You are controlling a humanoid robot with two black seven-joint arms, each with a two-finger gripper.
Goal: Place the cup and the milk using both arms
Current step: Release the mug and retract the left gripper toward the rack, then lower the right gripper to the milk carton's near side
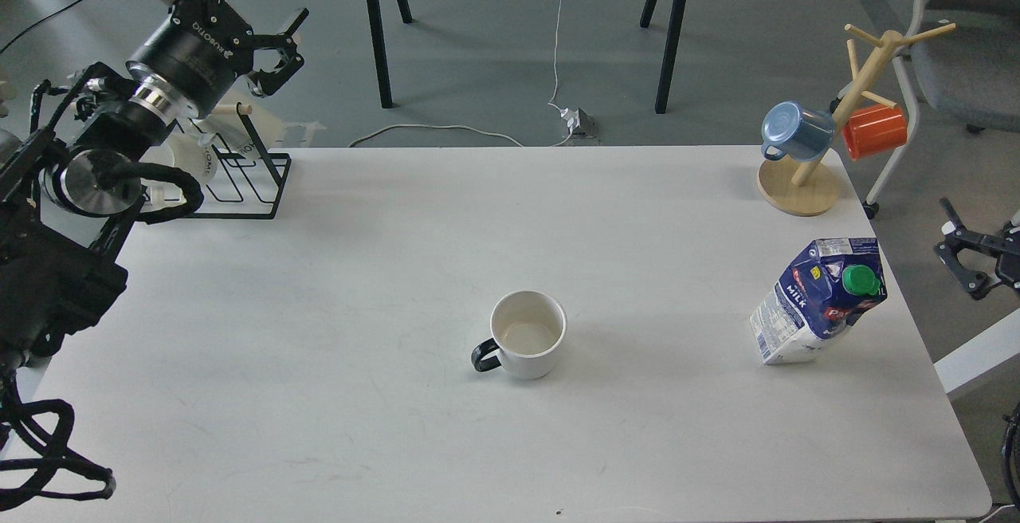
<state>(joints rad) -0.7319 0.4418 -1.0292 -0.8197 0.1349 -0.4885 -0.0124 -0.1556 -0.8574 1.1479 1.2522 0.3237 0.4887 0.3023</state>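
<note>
The cup (pixel 526 336), white with a cream inside and a black handle pointing left, stands upright in the middle of the white table (pixel 319 395). The milk (pixel 817 300), a blue and white carton with a green cap, stands near the table's right edge. My left gripper (pixel 279 57) is open and empty, raised beyond the table's far left corner, far from the cup. My right gripper (pixel 956 256) is open and empty off the table's right edge, a little right of the milk.
A black wire rack (pixel 239 188) with white mugs (pixel 203 164) stands at the back left under my left arm. A wooden mug tree (pixel 797 188) with a blue mug (pixel 793 131) and an orange mug (pixel 875 131) stands at the back right. A chair (pixel 964 68) stands beyond the right edge.
</note>
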